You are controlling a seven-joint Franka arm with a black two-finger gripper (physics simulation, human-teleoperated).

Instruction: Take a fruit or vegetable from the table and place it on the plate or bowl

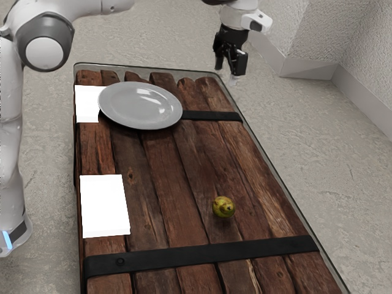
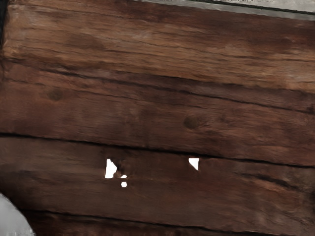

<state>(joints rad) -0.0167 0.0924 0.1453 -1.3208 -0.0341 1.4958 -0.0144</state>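
A small yellow-green fruit [image 1: 223, 207] lies on the wooden table [image 1: 184, 184], toward the near end and the exterior view's right. A grey plate [image 1: 140, 105] sits at the far end, nothing on it. My black gripper [image 1: 229, 69] hangs high above the far right corner of the table, well away from the fruit. Its fingers point down, stand a little apart and hold nothing. In the wrist view I look down on bare dark planks [image 2: 157, 113], with a sliver of the plate's rim [image 2: 12, 219] at one corner.
Two white flat blocks lie along the table's left edge, one [image 1: 89, 101] beside the plate and one [image 1: 104, 205] nearer. Black bands [image 1: 202, 252] cross the planks. Grey floor surrounds the table, and a wall [image 1: 331, 37] stands at the back right.
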